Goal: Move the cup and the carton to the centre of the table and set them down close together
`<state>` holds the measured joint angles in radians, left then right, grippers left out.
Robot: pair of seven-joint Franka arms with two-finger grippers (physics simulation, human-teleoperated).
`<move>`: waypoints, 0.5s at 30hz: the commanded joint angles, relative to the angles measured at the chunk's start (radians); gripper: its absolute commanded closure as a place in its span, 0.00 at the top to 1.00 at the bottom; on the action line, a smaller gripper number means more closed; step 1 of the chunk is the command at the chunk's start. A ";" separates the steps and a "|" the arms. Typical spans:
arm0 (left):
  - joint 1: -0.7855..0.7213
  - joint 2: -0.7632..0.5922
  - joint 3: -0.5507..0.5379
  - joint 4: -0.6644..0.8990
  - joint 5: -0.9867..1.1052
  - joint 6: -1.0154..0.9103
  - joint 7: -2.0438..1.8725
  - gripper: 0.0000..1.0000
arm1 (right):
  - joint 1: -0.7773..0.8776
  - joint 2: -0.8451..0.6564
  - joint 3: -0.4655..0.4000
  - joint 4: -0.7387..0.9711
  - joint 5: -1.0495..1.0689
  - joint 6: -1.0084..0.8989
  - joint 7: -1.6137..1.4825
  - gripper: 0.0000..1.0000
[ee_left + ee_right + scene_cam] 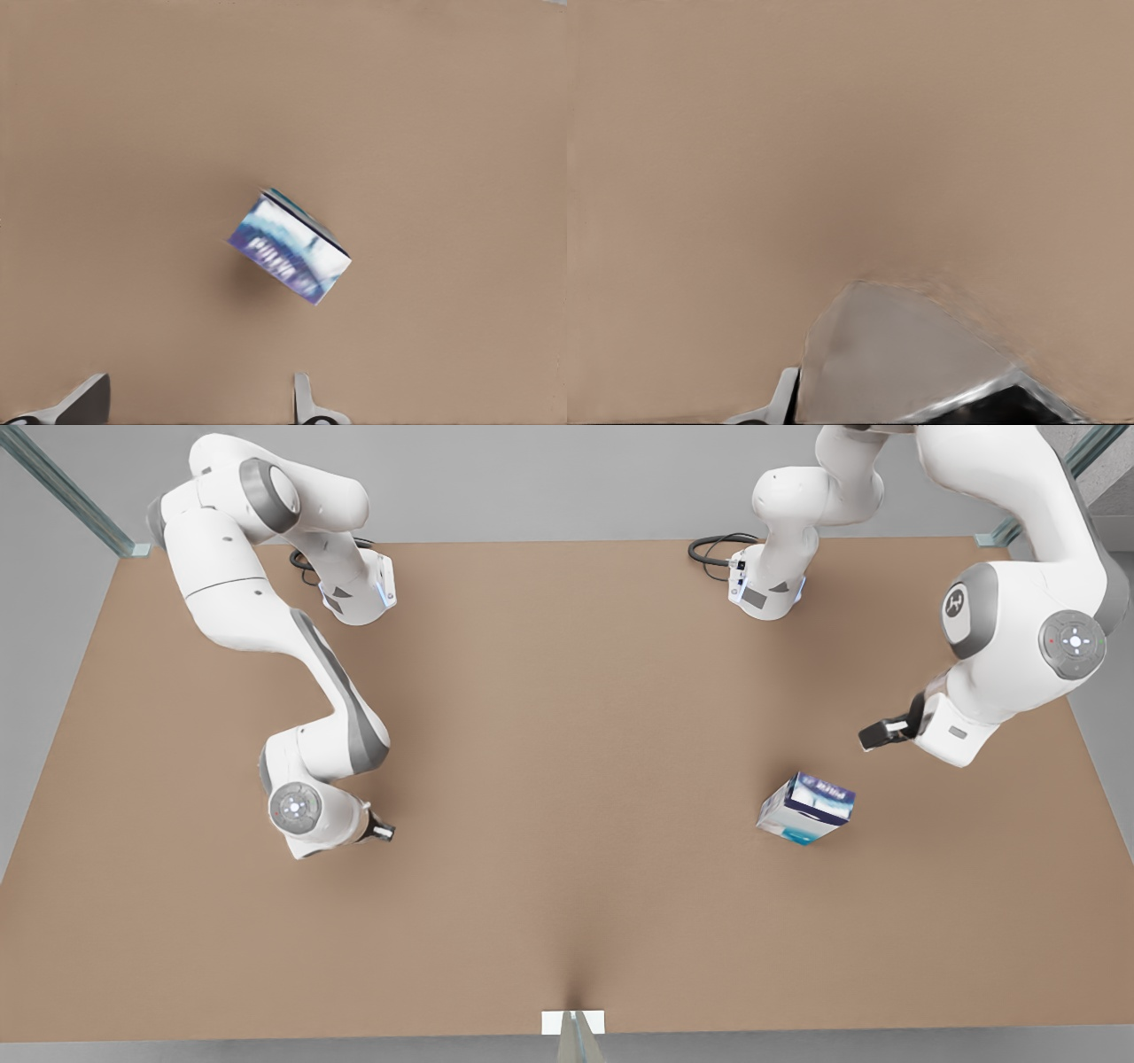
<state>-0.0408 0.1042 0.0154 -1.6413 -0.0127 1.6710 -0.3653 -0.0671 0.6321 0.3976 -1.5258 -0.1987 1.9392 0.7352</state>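
Carton (806, 808) alone on table (567, 921); left jaws (199, 403) wide open above; right jaws (383, 832) unclear, cup (904, 359) close.

My right fingers (780, 403) are cut off at the edge of the right wrist view, so I cannot tell their spread. The cup (904, 354) there is close, blurred and cropped, and in the front view my arm hides it. The carton (288, 248) has smeared lettering in the left wrist view and tiny, unreadable lettering in the front view. My left fingers (306, 403) show their tips alone at the picture's edge.
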 commanded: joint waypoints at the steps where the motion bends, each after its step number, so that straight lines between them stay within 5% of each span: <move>1: -0.010 0.000 0.000 -0.008 -0.006 0.021 -0.056 1.00 | 0.016 0.015 0.012 0.024 -0.008 -0.011 0.035 0.21; 4: -0.016 0.042 0.000 -0.029 -0.042 0.121 -0.288 1.00 | 0.202 0.179 0.044 0.321 -0.082 -0.077 0.323 0.21; 7: -0.016 0.066 0.003 -0.114 -0.038 0.257 -0.308 1.00 | 0.467 0.322 -0.095 0.608 -0.065 -0.105 0.386 0.21; 9: -0.016 0.071 0.025 -0.169 -0.035 0.343 -0.394 1.00 | 0.552 0.419 -0.114 0.782 -0.039 -0.103 0.446 0.21; 15: -0.034 0.081 0.023 -0.273 -0.067 0.424 -0.538 1.00 | 0.688 0.552 -0.134 0.898 0.013 0.072 0.523 0.21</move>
<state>-0.0771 0.1857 0.0383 -1.9232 -0.0684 2.1057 -0.9052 0.6228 1.1946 0.2637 -0.6276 -0.1816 2.0177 1.2550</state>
